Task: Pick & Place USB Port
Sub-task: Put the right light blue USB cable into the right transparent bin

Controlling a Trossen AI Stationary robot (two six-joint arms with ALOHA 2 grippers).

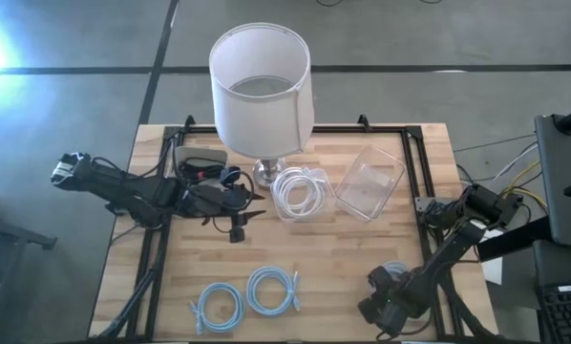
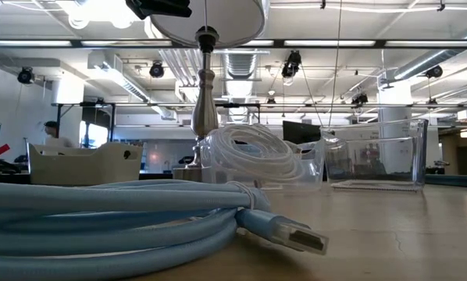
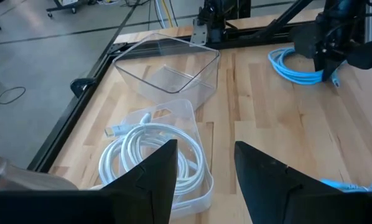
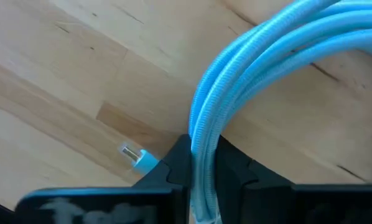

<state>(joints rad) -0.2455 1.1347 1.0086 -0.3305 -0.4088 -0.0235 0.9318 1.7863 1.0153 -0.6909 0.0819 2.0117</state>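
Right gripper (image 4: 201, 163):
- Positioned low over the near right part of the tabletop (image 1: 333, 277).
- Fingers (image 4: 173, 165) clenched on the blue USB cable (image 4: 248, 56), strands pinched between both.
- Rest of that coil lying on the wood, connector (image 4: 133, 154) resting flat just beside the fingers.

Left gripper (image 3: 204, 180):
- Held above the left-centre of the tabletop, just beside the lamp base (image 1: 266, 172).
- Fingers released, parted, nothing between them.
- Pointed toward the two clear containers.

Clear containers:
- Shallow clear tray (image 1: 316, 208) beside the lamp base, holding a coiled white cable (image 1: 300, 191) with its plug sticking out over the rim.
- Empty clear bin (image 1: 370, 182) just to the right of the tray, touching or nearly touching it; cannot tell which.

Other items:
- Two blue coils (image 1: 243, 298) lying flat side by side at the near left of the tabletop, well apart from the right gripper.
- In the low view, one of these coils filling the foreground, its metal plug (image 2: 296, 232) on the wood.
- Lamp with white shade (image 1: 261, 86) standing upright at the far centre.
- Pale box (image 2: 81, 164) at the far left.
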